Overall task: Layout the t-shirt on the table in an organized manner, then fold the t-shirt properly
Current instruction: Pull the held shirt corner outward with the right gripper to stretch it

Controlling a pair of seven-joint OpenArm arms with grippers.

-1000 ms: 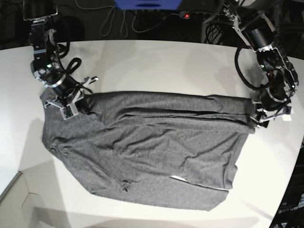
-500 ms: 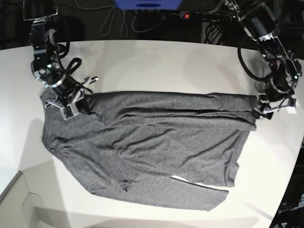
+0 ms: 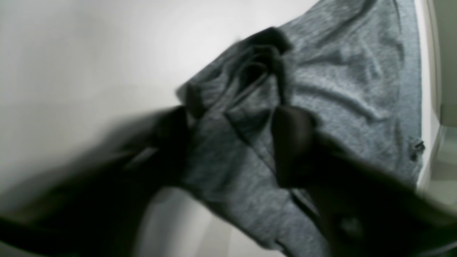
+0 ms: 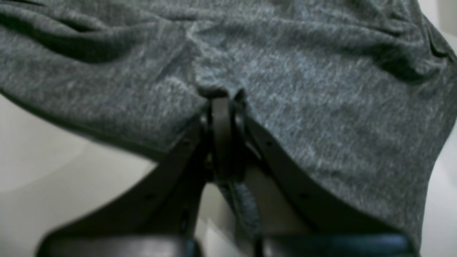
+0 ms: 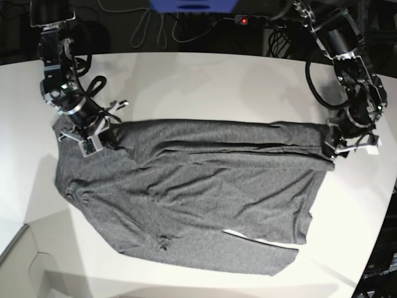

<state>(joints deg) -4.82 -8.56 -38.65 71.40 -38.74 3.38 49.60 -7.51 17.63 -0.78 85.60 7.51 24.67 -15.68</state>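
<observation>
The dark grey t-shirt (image 5: pixel 198 186) lies spread across the white table (image 5: pixel 205 81), with a folded band along its far edge. My right gripper (image 5: pixel 93 139) is at the shirt's far left corner. In the right wrist view this gripper (image 4: pixel 222 103) is shut on a pinch of the t-shirt (image 4: pixel 285 71). My left gripper (image 5: pixel 332 149) is at the shirt's far right corner. In the blurred left wrist view its fingers (image 3: pixel 292 142) stand apart, astride bunched folds of the t-shirt (image 3: pixel 357 78); the gripper (image 3: pixel 232 142) is open.
Cables and a power strip with a red light (image 5: pixel 243 20) lie behind the table's curved far edge. The table's right edge (image 5: pixel 388 198) runs close to my left arm. At the lower left the tabletop ends at a corner (image 5: pixel 25 230).
My left gripper has shifted slightly along the shirt's right end and its fingers have narrowed around the cloth. The right arm and its grip have not moved.
</observation>
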